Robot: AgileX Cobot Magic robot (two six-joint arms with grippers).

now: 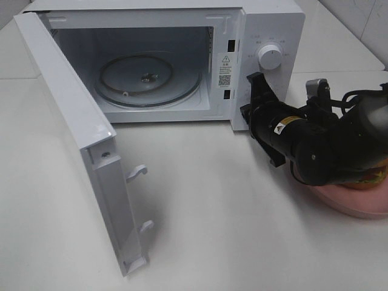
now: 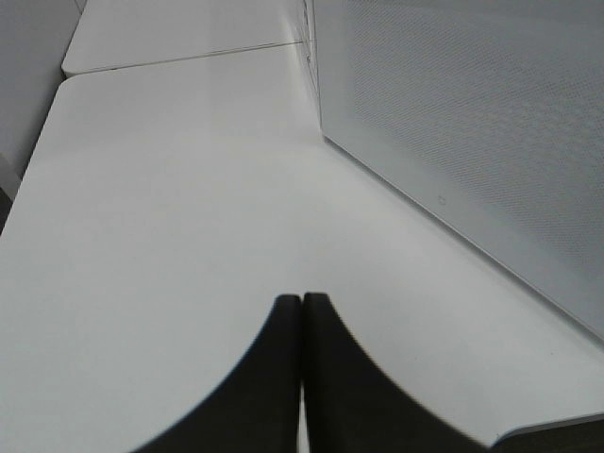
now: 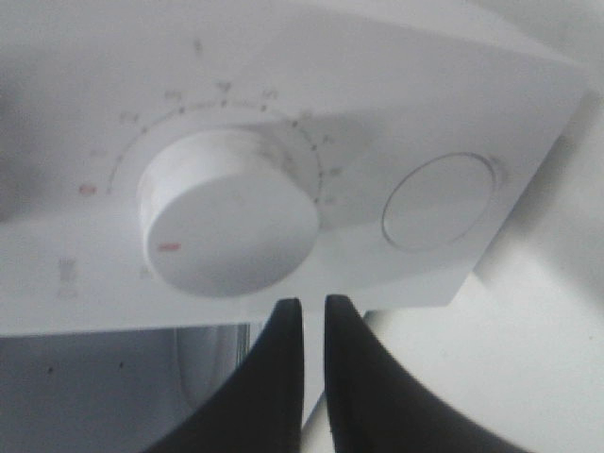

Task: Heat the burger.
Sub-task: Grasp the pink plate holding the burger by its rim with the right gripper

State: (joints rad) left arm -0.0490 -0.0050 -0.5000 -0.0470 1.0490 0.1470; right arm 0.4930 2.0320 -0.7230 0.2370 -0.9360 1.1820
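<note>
The burger (image 1: 371,179) rests on a pink plate (image 1: 357,203) at the right edge of the table; only a sliver of bun and lettuce shows behind my right arm. My right gripper (image 1: 251,97) points at the control panel of the white microwave (image 1: 273,24), just below its dial (image 1: 268,56). In the right wrist view the fingertips (image 3: 314,304) stand a narrow slit apart with nothing between them, under the dial (image 3: 226,222) and a round button (image 3: 441,201). My left gripper (image 2: 302,298) is shut and empty over bare table.
The microwave door (image 1: 79,133) is swung wide open toward the front left, and the glass turntable (image 1: 148,79) inside is bare. The outer face of the microwave's open door stands close beside my left gripper. White table (image 1: 212,200) stretches in front of the oven.
</note>
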